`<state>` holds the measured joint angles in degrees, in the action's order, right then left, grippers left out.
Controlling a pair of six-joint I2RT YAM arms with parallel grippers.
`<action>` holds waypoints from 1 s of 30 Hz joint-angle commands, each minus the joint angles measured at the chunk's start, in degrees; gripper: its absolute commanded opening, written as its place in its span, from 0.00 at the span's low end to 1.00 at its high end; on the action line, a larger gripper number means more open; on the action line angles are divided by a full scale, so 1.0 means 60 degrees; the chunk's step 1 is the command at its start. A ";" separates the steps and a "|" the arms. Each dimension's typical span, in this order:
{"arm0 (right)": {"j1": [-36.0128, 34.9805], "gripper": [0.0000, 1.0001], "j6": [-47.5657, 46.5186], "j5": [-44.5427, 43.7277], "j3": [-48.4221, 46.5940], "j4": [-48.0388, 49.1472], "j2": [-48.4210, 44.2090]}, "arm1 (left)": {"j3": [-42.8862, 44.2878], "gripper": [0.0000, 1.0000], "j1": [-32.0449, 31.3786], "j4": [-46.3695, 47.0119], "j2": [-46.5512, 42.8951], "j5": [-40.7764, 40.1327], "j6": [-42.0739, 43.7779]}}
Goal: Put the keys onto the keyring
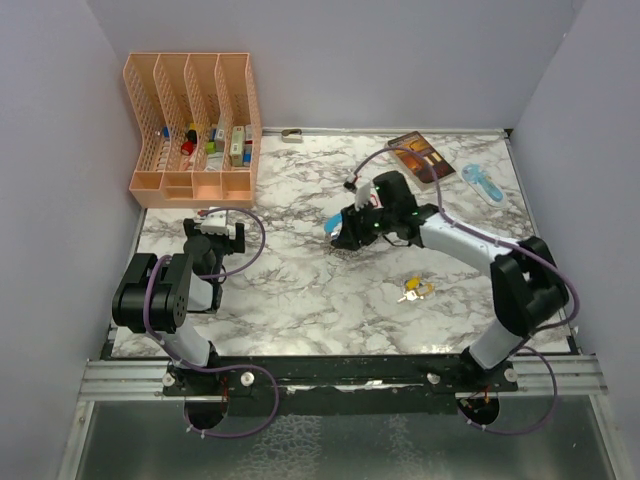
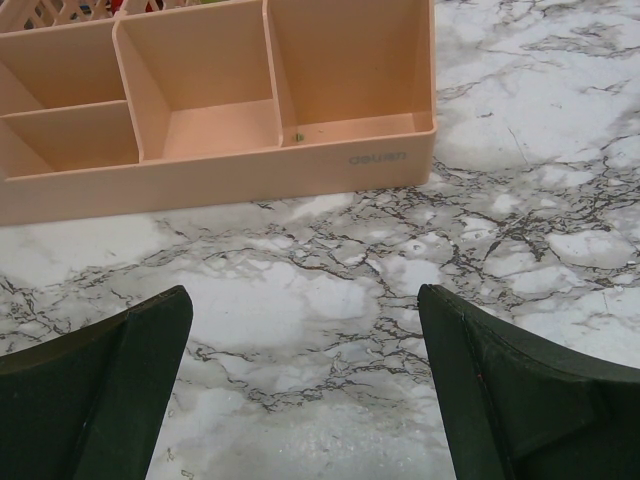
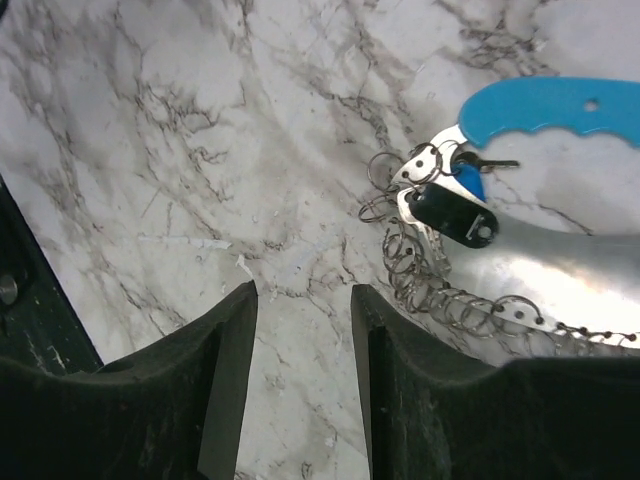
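The keyring (image 3: pixel 440 225) lies on the marble to the right of my right gripper (image 3: pixel 303 295): a blue curved piece (image 3: pixel 545 108), a black tag, a silver blade and a chain of small metal rings. The gripper's jaws stand apart over bare marble, holding nothing, and the right finger (image 3: pixel 400 350) is close beside the rings. From above, the right gripper (image 1: pixel 342 236) is at the table's middle with a light-blue bit of the keyring (image 1: pixel 334 224) beside it. The keys (image 1: pixel 415 290), with yellow heads, lie apart nearer the front. My left gripper (image 2: pixel 305 300) is wide open and empty.
A peach desk organizer (image 1: pixel 193 125) with small items stands at the back left, right ahead of the left gripper (image 1: pixel 222 224). A brown patterned box (image 1: pixel 421 158) and a light-blue object (image 1: pixel 483 184) lie at the back right. Grey walls close in three sides.
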<state>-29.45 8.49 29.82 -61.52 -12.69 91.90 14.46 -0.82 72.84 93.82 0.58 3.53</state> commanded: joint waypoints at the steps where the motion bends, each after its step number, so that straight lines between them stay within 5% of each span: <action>1: -0.0650 0.42 -0.0742 -0.1042 -0.0767 -0.0311 0.1143 | -0.0002 0.99 0.0063 0.0324 0.0008 -0.0030 -0.0102; 30: -0.0879 0.34 -0.1104 -0.1862 -0.1546 -0.0637 0.3144 | 0.0002 0.99 0.0066 0.0326 0.0008 -0.0031 -0.0105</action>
<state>-34.46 3.01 19.70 -70.54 -16.67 109.36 14.46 -0.80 72.84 93.82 0.58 3.51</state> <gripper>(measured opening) 0.355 0.989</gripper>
